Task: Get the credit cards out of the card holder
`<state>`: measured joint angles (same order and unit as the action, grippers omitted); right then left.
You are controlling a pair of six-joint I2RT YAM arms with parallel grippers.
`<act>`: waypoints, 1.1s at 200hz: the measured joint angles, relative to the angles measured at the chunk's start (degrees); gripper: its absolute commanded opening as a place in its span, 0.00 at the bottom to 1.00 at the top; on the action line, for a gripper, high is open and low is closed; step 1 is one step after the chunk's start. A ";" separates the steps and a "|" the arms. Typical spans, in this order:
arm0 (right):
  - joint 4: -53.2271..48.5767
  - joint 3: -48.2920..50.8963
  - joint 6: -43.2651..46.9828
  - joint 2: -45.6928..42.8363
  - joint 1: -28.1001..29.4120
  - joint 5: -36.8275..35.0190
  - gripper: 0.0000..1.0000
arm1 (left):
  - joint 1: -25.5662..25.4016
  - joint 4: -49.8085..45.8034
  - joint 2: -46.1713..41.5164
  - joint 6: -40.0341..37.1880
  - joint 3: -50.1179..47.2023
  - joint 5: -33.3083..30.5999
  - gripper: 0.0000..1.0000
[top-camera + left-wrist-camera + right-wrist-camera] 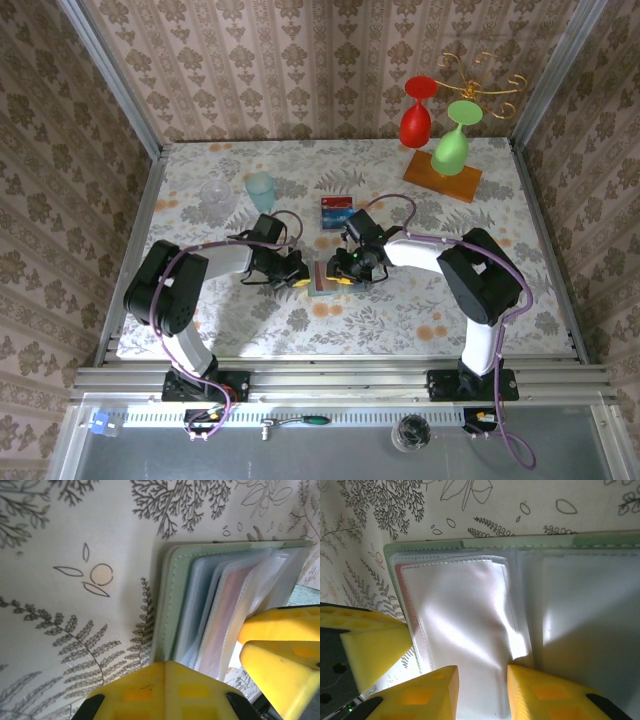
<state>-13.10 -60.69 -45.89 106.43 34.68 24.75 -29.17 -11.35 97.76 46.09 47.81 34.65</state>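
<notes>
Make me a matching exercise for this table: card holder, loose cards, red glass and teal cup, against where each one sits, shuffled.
Things:
1. card holder
2. loose cards
3. red glass
4. teal cup

Places:
A. far right, on the wooden stand
B. lying open in the middle of the table
C. left of the loose cards
D. just behind the card holder

Pairs: 1-B, 2-D, 3-A, 4-C
</notes>
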 measured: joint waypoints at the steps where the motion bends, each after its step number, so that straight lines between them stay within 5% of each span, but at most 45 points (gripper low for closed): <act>1: 0.17 0.07 -0.04 0.00 -0.04 0.04 0.32 | 0.00 -0.02 -0.02 0.02 0.02 0.00 0.06; 220: 7.04 4.31 -2.14 -0.74 -2.08 4.42 0.31 | -3.45 0.50 4.11 3.87 6.12 0.72 0.18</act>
<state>-6.07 -56.38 -48.03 105.69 32.60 29.17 -32.62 -10.85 101.86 49.95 53.93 35.38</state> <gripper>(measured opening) 0.313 0.179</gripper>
